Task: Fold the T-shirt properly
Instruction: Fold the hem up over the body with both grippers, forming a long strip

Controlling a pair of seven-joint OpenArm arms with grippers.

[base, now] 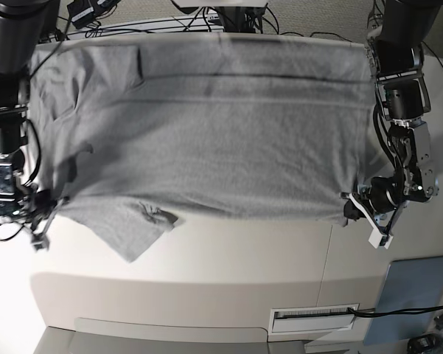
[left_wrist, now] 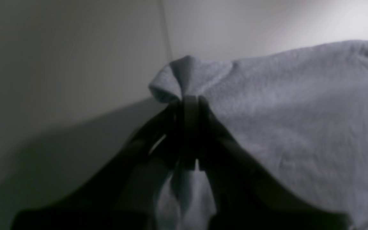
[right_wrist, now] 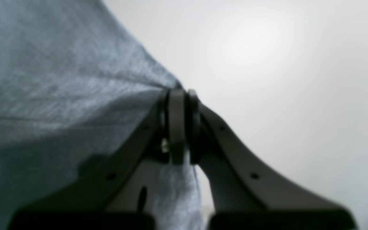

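One T-shirt (base: 206,125), two arms, one table (base: 228,273), one blue-grey panel (base: 416,289).

T-shirt (base: 206,140) spread on table (base: 228,265); panel (base: 416,289) at table's front corner

Left pincer (left_wrist: 190,105) clamped on grey T-shirt (left_wrist: 299,121) — fabric bunched, pale table (left_wrist: 59,64)

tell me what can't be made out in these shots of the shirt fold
- Left wrist view: the left end effector hides the T-shirt fabric it pinches; how many layers cannot be told.
- Right wrist view: the right end effector covers the pinched edge; the picture is blurred.
- Base view: the arm on the picture's left is motion-blurred; no lettering shows.
- Base view: the blue-grey panel is cut off by the frame edge.
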